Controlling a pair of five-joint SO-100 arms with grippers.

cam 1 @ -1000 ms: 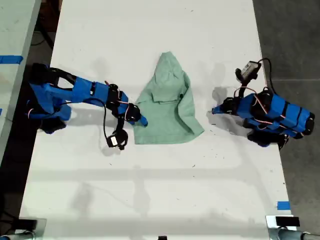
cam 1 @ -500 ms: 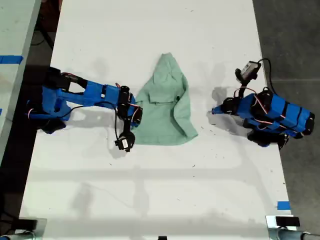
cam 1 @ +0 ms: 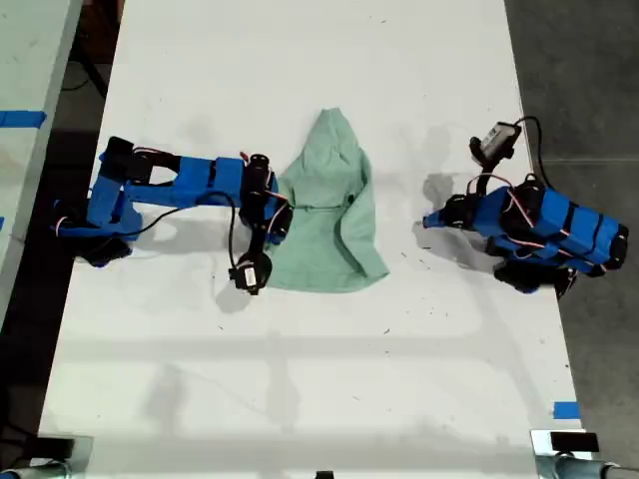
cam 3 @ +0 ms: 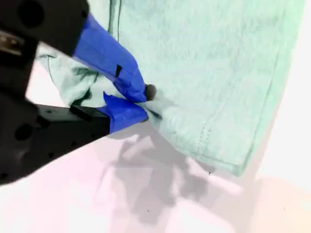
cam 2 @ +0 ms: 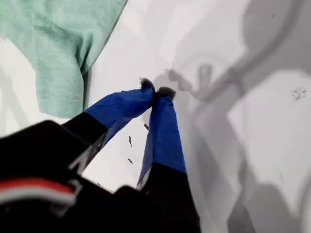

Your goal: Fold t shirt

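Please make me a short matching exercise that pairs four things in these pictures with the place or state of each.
Things:
1. my second gripper
2. my first gripper
3. the t shirt
4. the table

Places or states:
A. white, carrying everything else
B. shut on nothing, tips over bare table beside the shirt
C. pinching a fold of pale green cloth
D. lying bunched in the middle, between the two arms

Right pairs: 1-C, 2-B, 3-D, 4-A
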